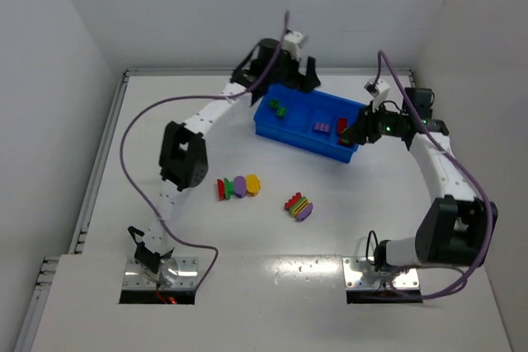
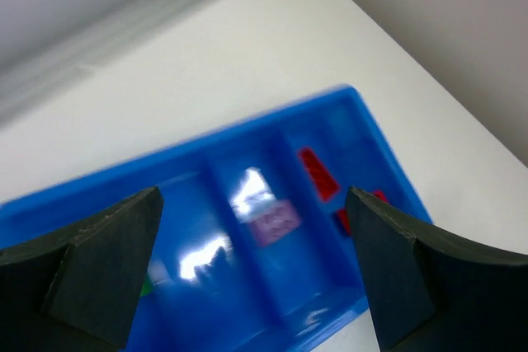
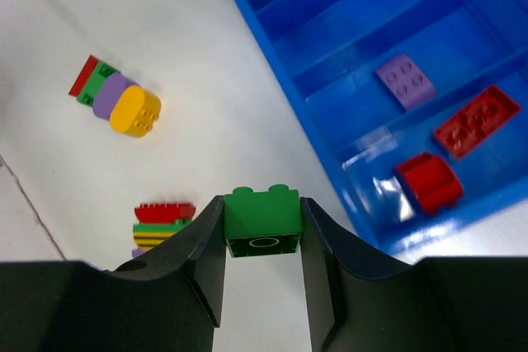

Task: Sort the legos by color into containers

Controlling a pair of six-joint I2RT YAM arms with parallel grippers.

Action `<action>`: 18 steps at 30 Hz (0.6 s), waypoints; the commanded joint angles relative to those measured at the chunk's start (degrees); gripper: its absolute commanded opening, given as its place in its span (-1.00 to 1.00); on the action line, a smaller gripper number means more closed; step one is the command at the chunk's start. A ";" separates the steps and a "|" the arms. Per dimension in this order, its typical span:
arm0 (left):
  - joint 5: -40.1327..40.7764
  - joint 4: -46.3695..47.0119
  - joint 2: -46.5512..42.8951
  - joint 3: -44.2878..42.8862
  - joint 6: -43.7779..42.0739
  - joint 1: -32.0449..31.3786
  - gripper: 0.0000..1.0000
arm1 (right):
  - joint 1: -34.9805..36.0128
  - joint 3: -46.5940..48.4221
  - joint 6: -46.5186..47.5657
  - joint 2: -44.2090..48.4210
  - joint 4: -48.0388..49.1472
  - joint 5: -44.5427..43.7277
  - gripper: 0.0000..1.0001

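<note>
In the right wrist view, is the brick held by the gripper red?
No, the right gripper is shut on a green brick.

A white table (image 1: 264, 237) stands inside a plain white booth, closed in by a left wall (image 1: 41, 105), a back wall (image 1: 247, 6) and a right wall (image 1: 487, 39) that meet at bare corners. A grey metal rail (image 1: 97, 171) runs along the table's left edge. The light is soft and even, with faint glare on the glossier near panel (image 1: 272, 302).
</note>
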State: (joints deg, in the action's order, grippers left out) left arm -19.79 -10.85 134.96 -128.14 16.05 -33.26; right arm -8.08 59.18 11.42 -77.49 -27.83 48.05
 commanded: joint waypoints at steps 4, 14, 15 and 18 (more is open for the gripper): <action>13.19 -3.64 -20.07 11.73 0.64 12.14 1.00 | 7.96 9.63 -7.89 -11.35 17.51 -1.11 -0.76; 0.19 -9.00 -37.04 30.82 -4.89 26.30 1.00 | 20.29 27.80 -19.24 -34.72 30.29 -11.48 -0.76; 0.19 -9.01 -37.83 31.62 -5.76 26.92 1.00 | 21.60 29.49 -20.20 -36.57 30.30 -13.14 -0.76; -0.77 -11.82 -40.03 33.74 -7.87 29.11 1.00 | 23.02 35.11 -23.02 -43.69 30.82 -16.05 -0.76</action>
State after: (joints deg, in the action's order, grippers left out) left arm -17.43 -19.75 99.26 -95.64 11.79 -5.80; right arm 13.82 88.71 -7.05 -116.64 -1.48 36.71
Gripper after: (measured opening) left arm 0.997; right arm 0.370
